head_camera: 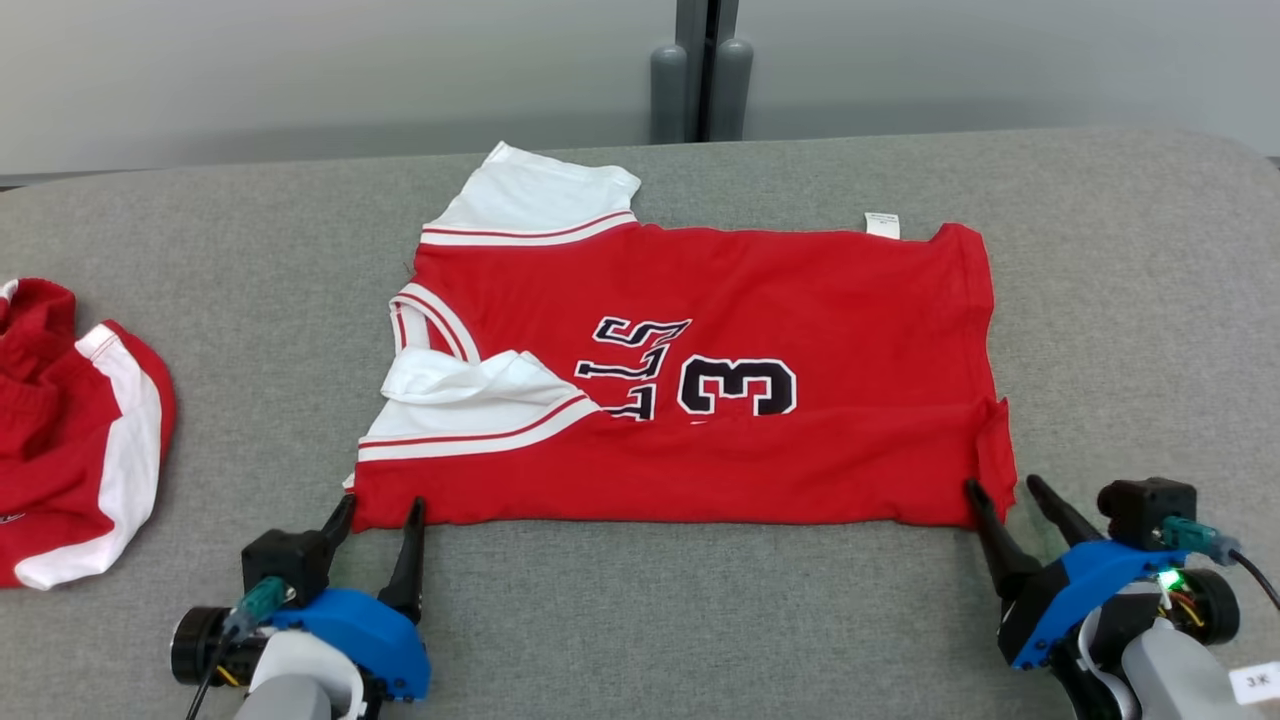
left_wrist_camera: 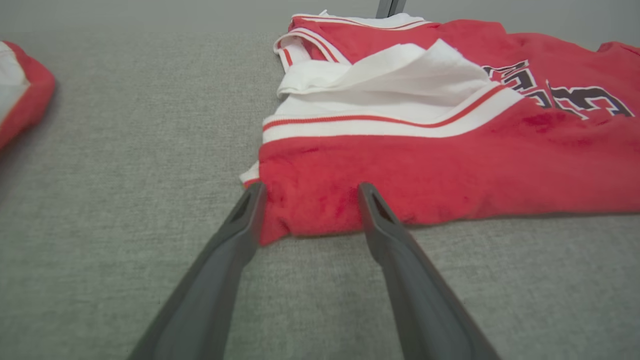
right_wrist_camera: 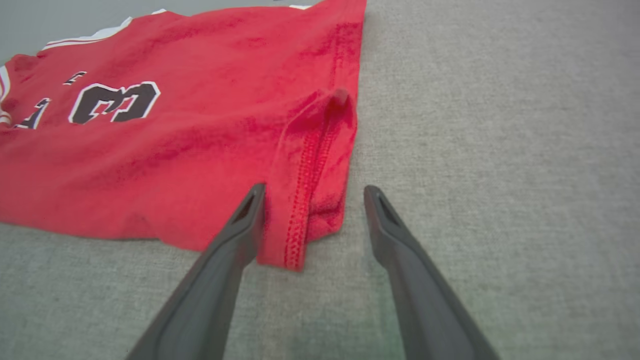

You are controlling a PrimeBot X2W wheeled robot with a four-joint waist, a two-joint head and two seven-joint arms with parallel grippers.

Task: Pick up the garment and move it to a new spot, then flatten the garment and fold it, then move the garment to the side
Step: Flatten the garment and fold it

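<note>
Beyond the jersey (head_camera: pixel 750 300), head view: white tag (head_camera: pixel 882 224).

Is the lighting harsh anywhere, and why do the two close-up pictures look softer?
Head view: even, soft light, no glare, jersey crisp with a thin shadow under its near edge. Left wrist view: left fingers loom large and slightly blurred near the lens. Right wrist view: right fingers likewise; jersey's far edge softens.

surface: grey fabric table (head_camera: pixel 1100 300) | behind: pale wall (head_camera: pixel 300 70) | centre: dark post (head_camera: pixel 705 60) | light: even
</note>
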